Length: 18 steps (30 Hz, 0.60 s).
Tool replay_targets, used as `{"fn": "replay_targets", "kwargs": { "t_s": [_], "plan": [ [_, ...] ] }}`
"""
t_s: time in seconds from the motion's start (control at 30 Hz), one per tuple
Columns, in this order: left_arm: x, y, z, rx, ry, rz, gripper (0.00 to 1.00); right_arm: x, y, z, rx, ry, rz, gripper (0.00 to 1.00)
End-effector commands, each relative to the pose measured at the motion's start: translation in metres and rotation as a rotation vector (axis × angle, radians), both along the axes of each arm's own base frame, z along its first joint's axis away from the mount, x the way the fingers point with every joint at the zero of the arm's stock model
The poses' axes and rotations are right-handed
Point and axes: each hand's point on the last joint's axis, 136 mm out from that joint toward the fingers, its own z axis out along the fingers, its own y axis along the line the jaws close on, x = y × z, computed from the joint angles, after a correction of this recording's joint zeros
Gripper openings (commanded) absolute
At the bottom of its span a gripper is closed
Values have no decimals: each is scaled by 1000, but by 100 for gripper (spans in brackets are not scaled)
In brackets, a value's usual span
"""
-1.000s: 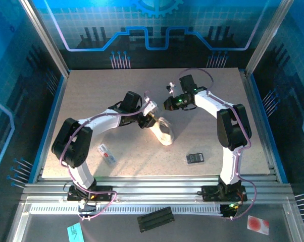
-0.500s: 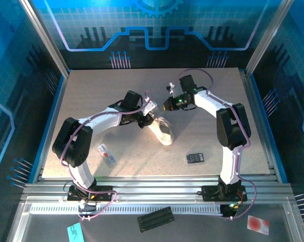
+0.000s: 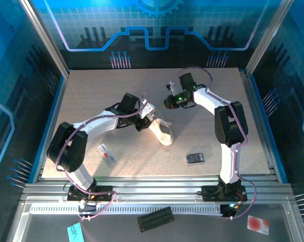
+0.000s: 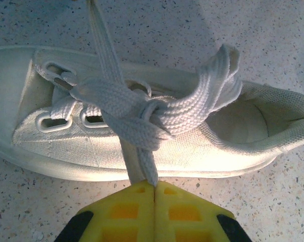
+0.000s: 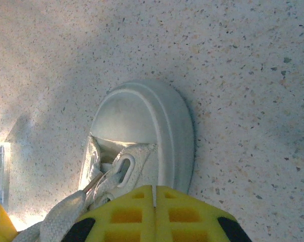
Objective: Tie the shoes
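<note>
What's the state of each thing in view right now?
sneaker: upright on its sole, on the table.
laces: loosely knotted, one strand pinched.
left gripper: shut on laces.
right gripper: shut; lace grip unclear.
black device: lying flat.
packet: lying flat.
</note>
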Motion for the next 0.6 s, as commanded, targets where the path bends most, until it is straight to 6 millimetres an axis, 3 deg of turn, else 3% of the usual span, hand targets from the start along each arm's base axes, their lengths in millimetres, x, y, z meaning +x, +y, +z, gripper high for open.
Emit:
{"fn": "replay_targets", "kwargs": {
  "t_s": [0.0, 0.4, 0.57],
  "plan": [
    [-18, 10, -9, 39, 80, 15, 0, 13, -11, -8, -51, -25, -10, 0],
    [-36, 20, -29, 131, 166, 18, 0, 12, -17, -25, -109, -12, 7, 0],
    [-35, 14, -30, 128, 172, 18, 0, 12, -11, -12, -68, -36, 11, 2]
  ]
}}
